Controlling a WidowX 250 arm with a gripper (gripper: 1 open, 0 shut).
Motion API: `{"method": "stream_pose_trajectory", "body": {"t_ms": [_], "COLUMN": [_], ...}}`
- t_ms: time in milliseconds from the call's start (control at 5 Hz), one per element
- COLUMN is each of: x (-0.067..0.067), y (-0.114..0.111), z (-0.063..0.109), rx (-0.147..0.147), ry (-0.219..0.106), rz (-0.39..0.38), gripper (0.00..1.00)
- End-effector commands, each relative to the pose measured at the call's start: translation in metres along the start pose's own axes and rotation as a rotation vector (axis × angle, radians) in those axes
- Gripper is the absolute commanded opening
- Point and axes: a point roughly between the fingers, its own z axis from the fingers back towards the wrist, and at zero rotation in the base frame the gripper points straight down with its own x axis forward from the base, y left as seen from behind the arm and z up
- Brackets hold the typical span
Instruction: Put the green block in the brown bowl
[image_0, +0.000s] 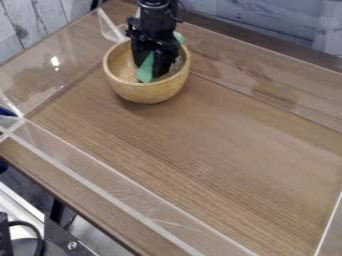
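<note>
The brown bowl is a round tan wooden bowl standing at the back left of the wooden table. My black gripper reaches straight down into it from above. Its fingers are shut on the green block, a bright green bar that stands tilted inside the bowl, its lower end down by the bowl's floor. A bit of green also shows to the right of the fingers. Whether the block rests on the bowl's floor is hidden by the rim.
A clear plastic wall runs around the brown wooden tabletop, with its front edge low at the left. White wooden boards stand behind at the left. Dark cables and a frame sit below the table's front corner.
</note>
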Motion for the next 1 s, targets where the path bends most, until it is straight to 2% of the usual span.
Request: {"method": "stream_pose_trajectory", "body": {"t_ms": [0,800], "x": [0.0099,0.0117], "y": [0.0061,0.0052], "z": [0.0161,0.0109], "rx": [0.031,0.024], "ry": [-0.048,-0.028], "rz": [0.003,0.013], "gripper": [0.00,0.00]}}
